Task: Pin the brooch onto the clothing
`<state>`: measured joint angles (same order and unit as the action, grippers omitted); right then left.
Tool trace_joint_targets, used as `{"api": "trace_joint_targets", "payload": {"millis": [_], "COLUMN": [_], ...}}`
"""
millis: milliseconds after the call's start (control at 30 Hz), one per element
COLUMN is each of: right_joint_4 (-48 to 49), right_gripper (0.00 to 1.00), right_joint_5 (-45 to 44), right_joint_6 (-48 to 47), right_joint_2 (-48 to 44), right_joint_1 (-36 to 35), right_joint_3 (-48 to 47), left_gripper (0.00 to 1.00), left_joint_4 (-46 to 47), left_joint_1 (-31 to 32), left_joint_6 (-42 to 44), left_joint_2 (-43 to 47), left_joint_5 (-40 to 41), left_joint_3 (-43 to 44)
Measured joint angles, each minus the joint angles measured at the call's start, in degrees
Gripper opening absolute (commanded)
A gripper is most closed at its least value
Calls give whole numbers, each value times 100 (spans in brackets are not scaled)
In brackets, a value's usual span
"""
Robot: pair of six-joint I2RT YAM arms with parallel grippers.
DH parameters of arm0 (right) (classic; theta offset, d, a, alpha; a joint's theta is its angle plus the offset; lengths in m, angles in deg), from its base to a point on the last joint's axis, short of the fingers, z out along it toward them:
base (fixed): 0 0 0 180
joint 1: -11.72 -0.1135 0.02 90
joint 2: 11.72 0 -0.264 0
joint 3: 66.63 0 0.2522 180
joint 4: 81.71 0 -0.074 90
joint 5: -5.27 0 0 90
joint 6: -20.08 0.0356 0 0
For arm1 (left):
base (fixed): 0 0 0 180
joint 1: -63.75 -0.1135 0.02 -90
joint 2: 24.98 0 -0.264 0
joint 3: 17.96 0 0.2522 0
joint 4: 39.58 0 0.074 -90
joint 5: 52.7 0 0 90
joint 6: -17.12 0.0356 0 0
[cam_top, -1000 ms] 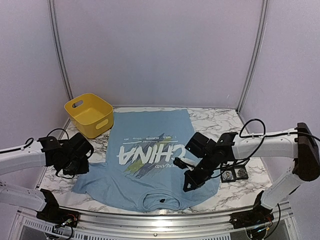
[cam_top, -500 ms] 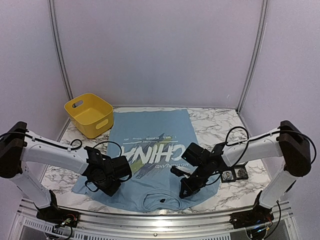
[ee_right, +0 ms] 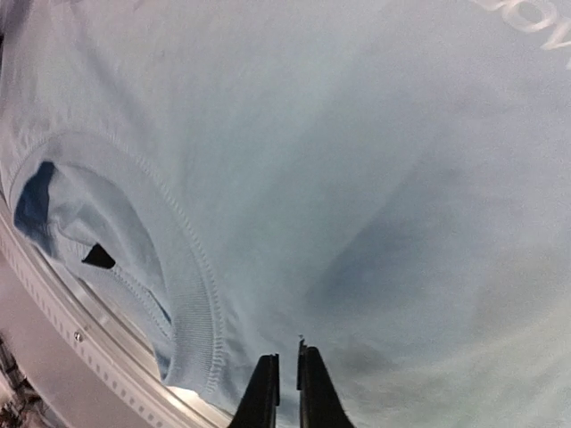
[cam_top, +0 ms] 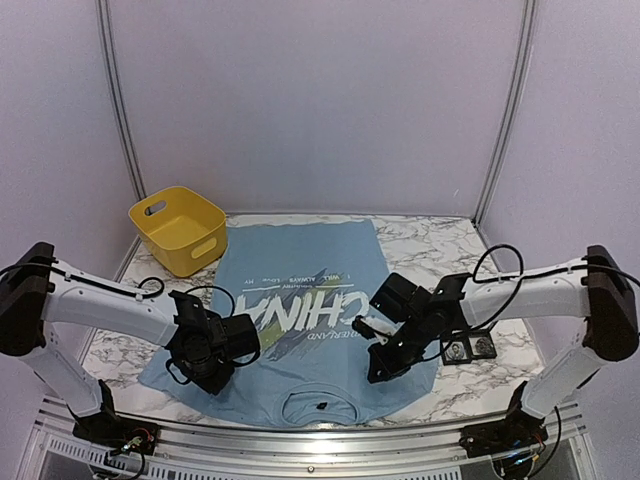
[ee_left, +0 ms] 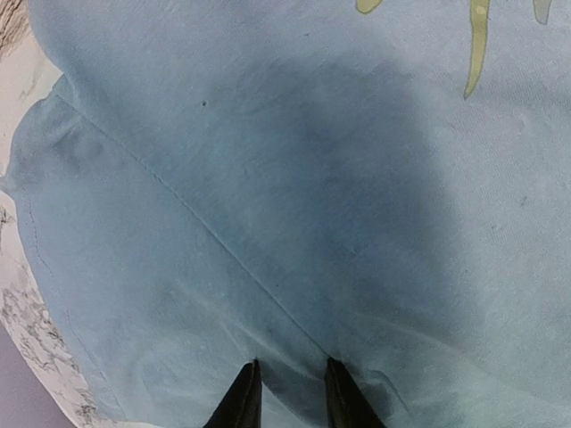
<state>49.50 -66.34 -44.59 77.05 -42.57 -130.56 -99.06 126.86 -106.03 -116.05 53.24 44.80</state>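
The light blue T-shirt with white "CHINA" lettering lies flat on the marble table, collar toward the near edge. My left gripper rests on its left shoulder by the sleeve seam. In the left wrist view the fingers stand a little apart, tips pressed into wrinkled cloth. My right gripper is low over the right shoulder. In the right wrist view it is nearly closed just above the cloth, beside the collar. Two small round brooch-like pieces sit in black holders right of the shirt.
A yellow plastic basket stands at the back left, just off the shirt's hem. The metal rail of the table's near edge runs close under the collar. Cables loop off both arms.
My left arm swung in from the left onto the shirt's shoulder, then the sleeve shifted slightly left. My right gripper stayed low over the right shoulder, shifting slightly.
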Motion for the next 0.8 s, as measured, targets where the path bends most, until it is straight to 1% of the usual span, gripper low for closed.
{"api": "trace_joint_targets", "payload": {"millis": [67,133,167,233,267,300,400,467,533,633,733,800], "right_joint_4": [-72,-164,-197,-232,-267,-308,-409,-452,-597,-796,-870,-826], "right_gripper": [16,24,27,37,44,47,51,52,55,63,69,70], "right_joint_5": [-444,-890,-1106,-1532,-1753,-1937,-2404,-2621,-2879,-3176,-3353,-3377], "right_joint_6": [138,321,417,579,669,756,979,1084,1213,1379,1469,1493], "right_joint_2": [-258,-566,-715,-944,-1045,-1121,-1241,-1296,-1346,-1497,-1766,-1867], "right_joint_1": [166,511,719,1054,1207,1325,1554,1650,1751,1814,1884,2026], "right_joint_3": [-76,-61,-35,59,118,179,372,538,686,774,846,951], "left_gripper": [44,60,65,73,74,76,77,77,77,78,78,78], "left_joint_4": [-118,-243,-323,-374,-361,-332,-142,52,173,256,293,326], "left_joint_1": [0,0,0,0,-7,-37,-192,-393,-592,-800,-866,-870], "left_joint_6": [55,118,199,330,426,507,758,876,968,1071,1174,1222], "left_joint_2": [2,2,9,26,42,74,175,245,260,260,260,260], "left_joint_5": [46,90,107,162,199,262,369,431,472,520,544,544], "left_joint_3": [7,98,190,538,717,999,1547,1762,1862,1878,1875,1869]}}
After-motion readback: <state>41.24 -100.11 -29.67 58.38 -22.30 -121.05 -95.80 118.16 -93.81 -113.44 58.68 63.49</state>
